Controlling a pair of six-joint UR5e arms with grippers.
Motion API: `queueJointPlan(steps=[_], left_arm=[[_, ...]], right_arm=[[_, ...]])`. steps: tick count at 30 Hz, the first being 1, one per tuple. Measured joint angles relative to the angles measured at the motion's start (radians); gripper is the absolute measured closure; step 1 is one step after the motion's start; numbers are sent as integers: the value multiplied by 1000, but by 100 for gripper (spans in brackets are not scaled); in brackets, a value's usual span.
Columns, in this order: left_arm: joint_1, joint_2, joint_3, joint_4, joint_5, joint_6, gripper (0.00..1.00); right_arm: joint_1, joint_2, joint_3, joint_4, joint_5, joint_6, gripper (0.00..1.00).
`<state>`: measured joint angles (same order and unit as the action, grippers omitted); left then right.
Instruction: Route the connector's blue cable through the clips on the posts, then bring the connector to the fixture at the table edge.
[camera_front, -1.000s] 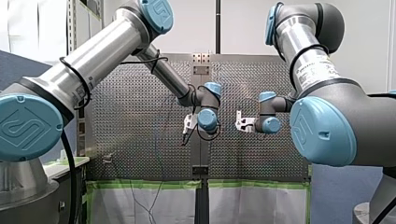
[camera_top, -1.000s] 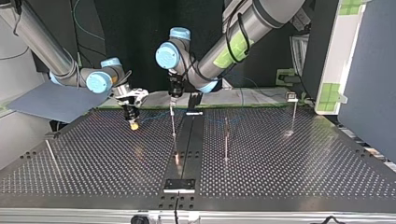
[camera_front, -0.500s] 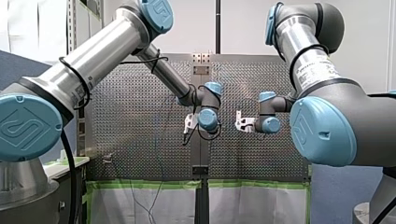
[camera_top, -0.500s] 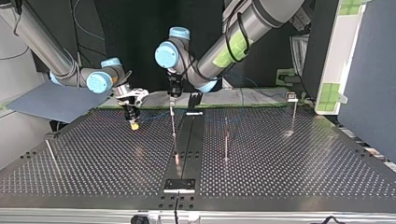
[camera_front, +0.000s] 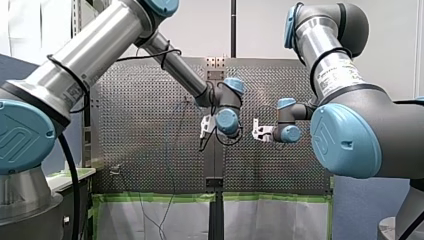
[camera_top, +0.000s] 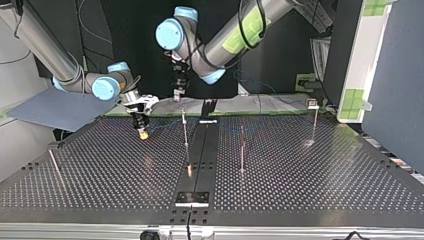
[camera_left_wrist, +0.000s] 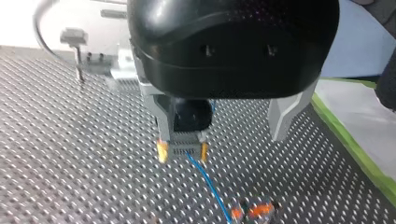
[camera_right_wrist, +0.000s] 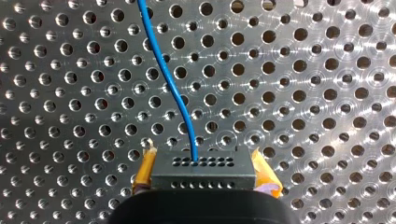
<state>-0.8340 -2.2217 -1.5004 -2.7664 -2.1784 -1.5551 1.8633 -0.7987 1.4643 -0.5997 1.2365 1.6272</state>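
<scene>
A dark grey connector sits between the yellow pads of my right gripper, which is shut on it low over the perforated table. Its blue cable runs ahead over the holes. In the top view the cable trails toward a thin post. My left gripper hangs open and empty above and behind that post. In the left wrist view its metal fingers stand wide apart, and the held connector shows beyond them.
More posts stand at the top view's middle, right and left. A dark strip runs down the table's middle to a plate fixture at the near edge. A small orange and grey part lies under the left gripper.
My left arm has lifted its gripper up and off the post's top, drifting toward the top view's left. The right gripper and the connector have stayed in place.
</scene>
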Motion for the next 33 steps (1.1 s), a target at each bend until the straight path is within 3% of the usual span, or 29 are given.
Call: queueJointPlan(steps=[7,11,21,33], left_arm=[[-49,55,-56,46,-22,-51,0],[-50,87,-88,72,-30,-83,0],[-55,169,-169,52,-81,-164,0],[-61,271,-272,113,-80,-253,0]], right_arm=[[1,0,0,-1,1,1,100],[2,0,0,3,1,1,100],[4,0,1,6,-1,1,100],[4,0,1,0,-14,4,100]])
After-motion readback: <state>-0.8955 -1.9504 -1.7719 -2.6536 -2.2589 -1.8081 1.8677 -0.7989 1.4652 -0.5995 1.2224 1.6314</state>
